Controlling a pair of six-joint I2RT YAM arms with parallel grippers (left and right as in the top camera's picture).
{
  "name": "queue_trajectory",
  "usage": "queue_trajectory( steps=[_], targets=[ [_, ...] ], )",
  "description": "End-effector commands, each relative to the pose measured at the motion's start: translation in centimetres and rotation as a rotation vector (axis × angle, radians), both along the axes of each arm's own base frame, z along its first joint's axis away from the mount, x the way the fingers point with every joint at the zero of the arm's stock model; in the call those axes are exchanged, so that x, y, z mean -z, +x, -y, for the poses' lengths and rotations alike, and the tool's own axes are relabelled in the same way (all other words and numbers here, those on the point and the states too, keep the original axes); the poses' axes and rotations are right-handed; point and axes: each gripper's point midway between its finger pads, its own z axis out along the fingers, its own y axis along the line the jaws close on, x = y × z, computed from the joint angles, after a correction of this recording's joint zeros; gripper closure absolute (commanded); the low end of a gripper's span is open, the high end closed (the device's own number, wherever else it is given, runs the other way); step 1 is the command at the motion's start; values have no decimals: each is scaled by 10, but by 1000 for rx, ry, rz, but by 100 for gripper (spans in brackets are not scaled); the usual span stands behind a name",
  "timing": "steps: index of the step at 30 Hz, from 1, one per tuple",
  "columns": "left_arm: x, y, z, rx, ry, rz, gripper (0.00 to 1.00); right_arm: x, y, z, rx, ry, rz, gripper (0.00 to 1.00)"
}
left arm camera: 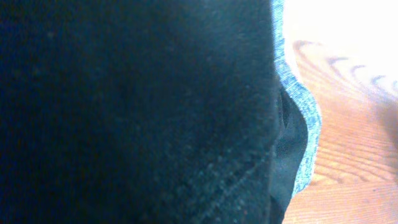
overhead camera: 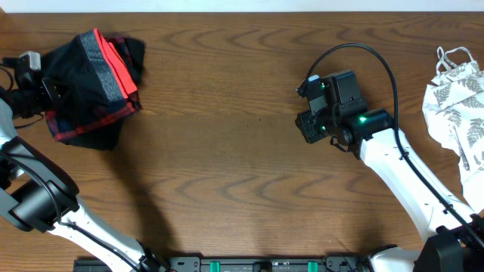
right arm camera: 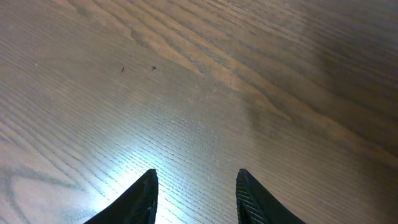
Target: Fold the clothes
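Overhead view, left gripper [overhead camera: 47,89] pressed together at black leggings [overhead camera: 72,72] on plaid piece [overhead camera: 94,125], right gripper [right arm camera: 196,174] spread, well apart from them, white leaf top [overhead camera: 457,106] far right, three clothes, two grippers

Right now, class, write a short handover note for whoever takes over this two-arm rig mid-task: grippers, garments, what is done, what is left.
Left gripper: shut, right up against the black leggings; whether it pinches fabric cannot be told.
Right gripper: open, empty, over the bare table.
Garments: leggings folded on the plaid piece at the left end; white leaf-print top crumpled at the right edge.
Done: leggings and plaid piece folded.
Left: probably fold the white top.
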Motion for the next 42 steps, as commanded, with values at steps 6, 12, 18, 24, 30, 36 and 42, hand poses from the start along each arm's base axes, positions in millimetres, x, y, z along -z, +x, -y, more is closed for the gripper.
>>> queue_trajectory(
  steps=[6,12,18,24,30,36,42],
  targets=[
    [5,-15,-23,-94,103,-114,89,-9,0,0,-1,11,26,60],
    [18,-28,-42,-207,151,-233,35,-9,0,0,-1,11,25,60],
    [29,-45,-68,-369,226,-360,17,-8,-1,1,-1,9,18,60],
    [32,-58,-88,-538,264,-439,16,-6,-6,2,-1,2,-1,60],
    [20,-46,-81,-528,205,-371,14,-6,-6,2,-1,1,-2,60],
    [-20,-29,-65,-474,142,-222,12,-6,-6,2,-1,1,-2,60],
    [-87,-18,-35,-386,80,-33,22,-6,-5,2,-1,1,-1,60]
  ],
)
